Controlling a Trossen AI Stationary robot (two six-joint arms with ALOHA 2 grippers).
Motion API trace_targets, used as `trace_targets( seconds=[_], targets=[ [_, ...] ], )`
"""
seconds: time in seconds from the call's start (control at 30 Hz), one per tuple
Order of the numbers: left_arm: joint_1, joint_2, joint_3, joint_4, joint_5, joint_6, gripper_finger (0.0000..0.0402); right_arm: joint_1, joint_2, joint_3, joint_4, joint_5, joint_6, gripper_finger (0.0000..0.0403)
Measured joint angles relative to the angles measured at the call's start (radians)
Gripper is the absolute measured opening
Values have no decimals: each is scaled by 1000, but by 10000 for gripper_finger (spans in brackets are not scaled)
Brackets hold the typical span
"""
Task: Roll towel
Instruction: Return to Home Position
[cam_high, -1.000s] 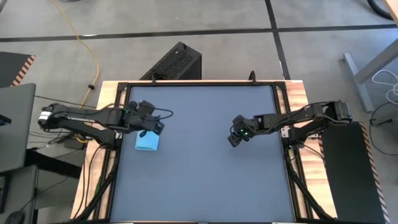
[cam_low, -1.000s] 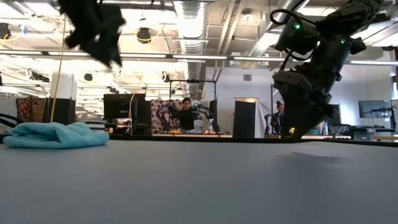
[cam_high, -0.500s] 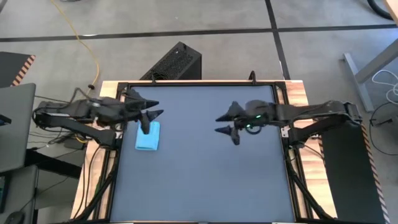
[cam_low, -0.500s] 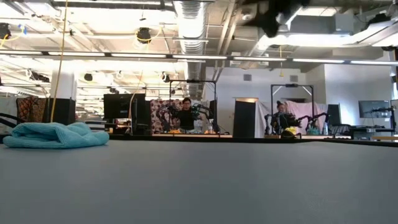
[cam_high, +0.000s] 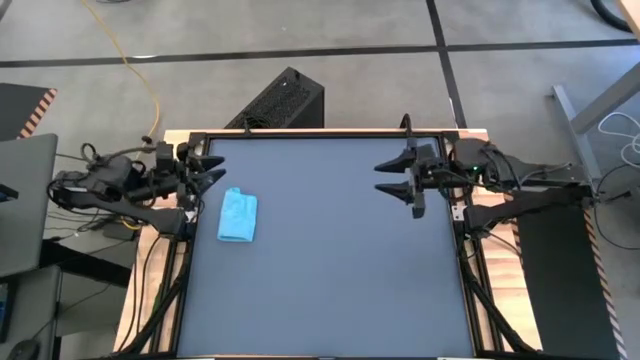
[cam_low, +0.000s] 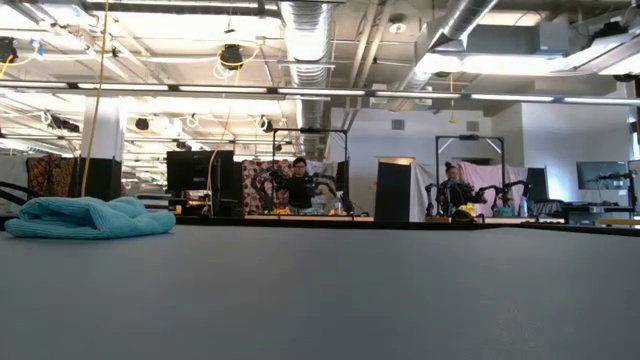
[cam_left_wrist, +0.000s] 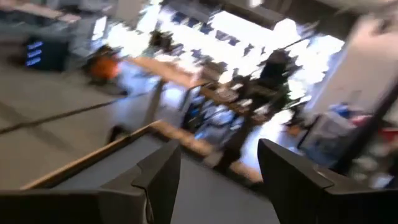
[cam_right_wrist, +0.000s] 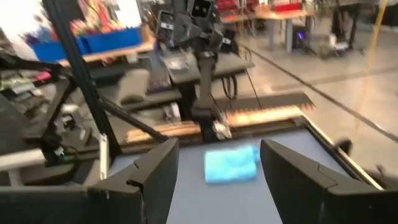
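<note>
Left gripper (cam_high: 212, 170) and right gripper (cam_high: 382, 177) withdrew from towel (cam_high: 238, 216), beyond low view.

- Left arm (cam_high: 120, 188): near-black finish throughout, built of slim jointed links. Thin black cables stand off its upper side in loose loops.
- Right arm (cam_high: 520, 182): same dark finish and link build, with dark cabling along its length.
- Left gripper (cam_high: 211, 169): two black fingers, each a wedge tapering to a point.
- Right gripper (cam_high: 386, 177): matching pair of pointed black fingers.
- Wrist views: fingers (cam_left_wrist: 158, 180) are matt dark grey and flat-faced, with sharp angular edges.
</note>
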Motion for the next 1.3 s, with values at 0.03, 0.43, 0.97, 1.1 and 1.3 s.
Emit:
trace_targets(
  seconds=[0.03,0.43,0.97,1.1,1.3],
  targets=[
    [0,-21,-12,-39,-28,-12,202,0,-6,0,-30,11,0,254],
    [0,-75,-74,-343,-23,-265,202,2,26,-1,-193,42,79,254],
    [15,-315,-498,185,440,278,202,-10,25,-162,21,-381,-241,254],
    [15,-486,-658,331,429,253,202,-29,-22,-320,206,-413,-169,254],
    [15,-466,-740,418,378,279,202,-59,-122,-609,634,-453,-24,254]
  ],
)
